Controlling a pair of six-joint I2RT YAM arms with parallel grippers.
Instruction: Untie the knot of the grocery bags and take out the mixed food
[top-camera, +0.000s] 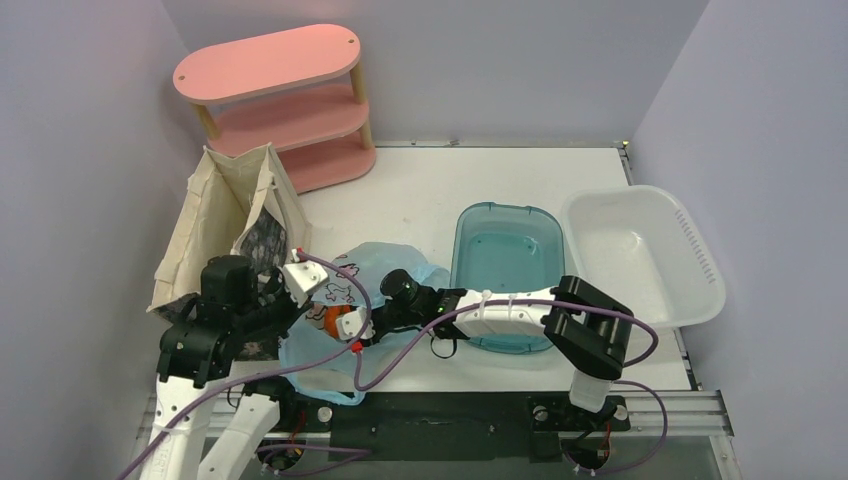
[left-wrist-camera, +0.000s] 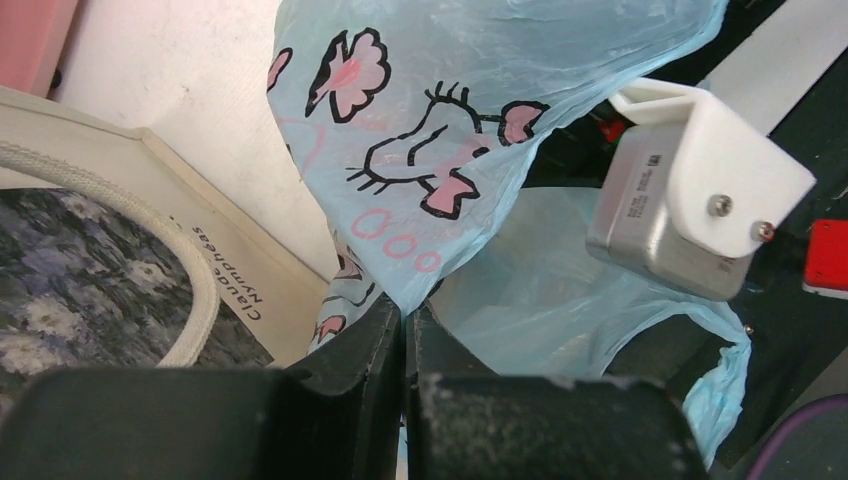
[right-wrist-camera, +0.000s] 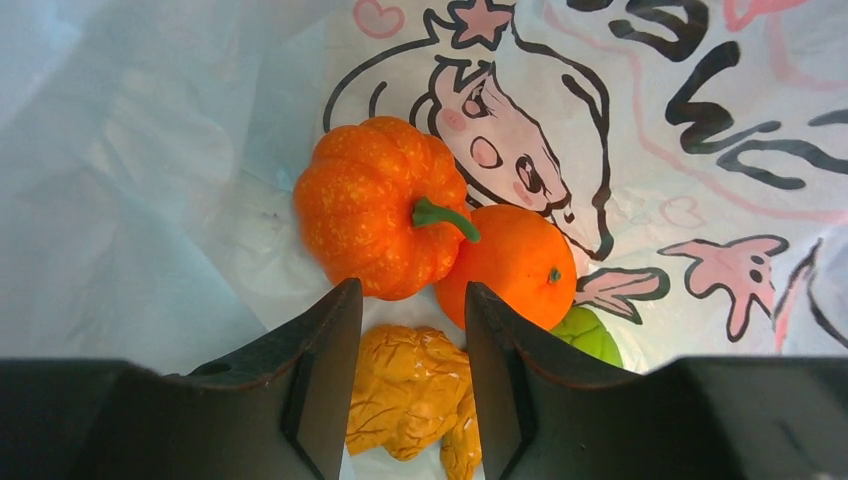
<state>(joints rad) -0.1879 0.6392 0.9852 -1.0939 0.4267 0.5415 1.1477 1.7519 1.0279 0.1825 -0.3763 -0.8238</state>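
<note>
- The grocery bag (top-camera: 385, 262), thin light blue plastic with black and pink doodles, lies crumpled toward the near-left corner of the counter (top-camera: 420, 190). It sits between the beige canvas tote (top-camera: 225, 215) on its left and the teal tub (top-camera: 505, 265) on its right, just beside both.
- The left tool (left-wrist-camera: 403, 318) is fully closed, its two dark fingers pinching a fold of the bag's printed plastic and holding it up from the counter.
- The right tool (right-wrist-camera: 408, 295) is inside the bag, pointing down at the food, with its jaws partly apart. They hold nothing that can be made out.
- A yellow lumpy piece (right-wrist-camera: 410, 400) shows in the gap between the right fingers (right-wrist-camera: 320, 380); I cannot tell whether they touch it.
- Just beyond the fingertips a small ribbed orange pumpkin (right-wrist-camera: 375, 210) with a green stem rests against a round orange fruit (right-wrist-camera: 515, 265).
- A green fruit (right-wrist-camera: 590, 340) peeks out beside the orange fruit, mostly hidden by the right finger.
- All four pieces lie on the bag's inner plastic.
- A white basin (top-camera: 650, 255) stands to the right of the teal tub, touching it, near the counter's right edge.
- A pink shelf (top-camera: 280, 100) stands at the far-left corner, behind the tote.
</note>
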